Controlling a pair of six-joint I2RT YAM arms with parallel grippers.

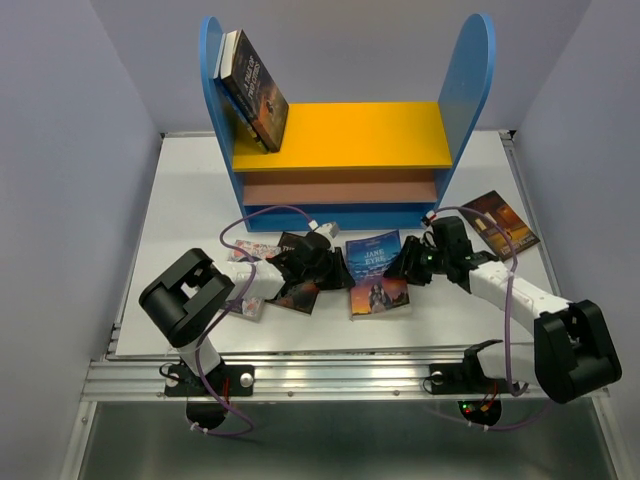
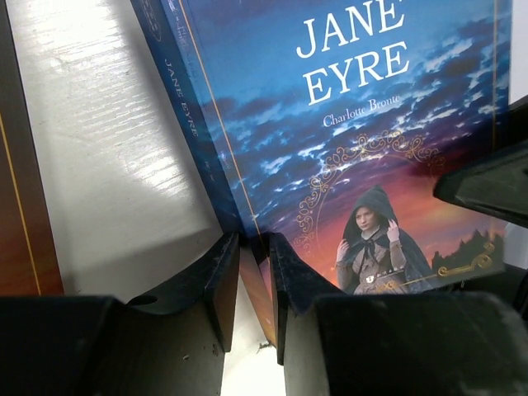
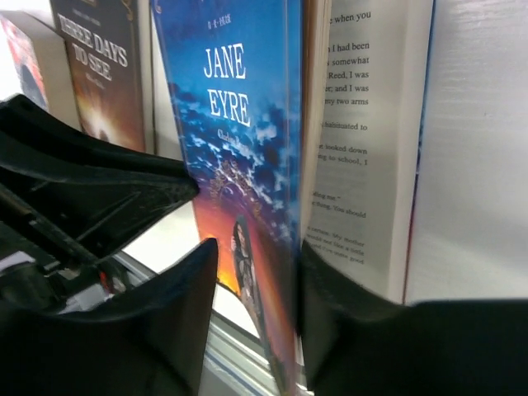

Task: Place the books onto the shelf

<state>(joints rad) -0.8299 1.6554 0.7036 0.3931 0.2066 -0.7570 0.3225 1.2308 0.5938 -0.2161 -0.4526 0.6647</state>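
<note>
My left gripper [image 2: 254, 252] is clenched almost closed on the lower corner of Jane Eyre [image 1: 377, 258], with the book's edge caught between both fingers. My right gripper [image 3: 260, 257] stands about half open astride that book's lifted front cover, one finger between the cover and the open pages. I cannot tell whether it pinches.

Jane Eyre lies on the table [image 1: 180, 220] at the frame's centre, in front of the shelf [image 1: 360, 135]. I count six books. Two books lean on the yellow board at upper left. Four are on the table: Jane Eyre, Three Days to See [image 3: 97, 58], a pale book [image 1: 255, 245] at left, and a brown book [image 1: 500, 222] at right.
</note>
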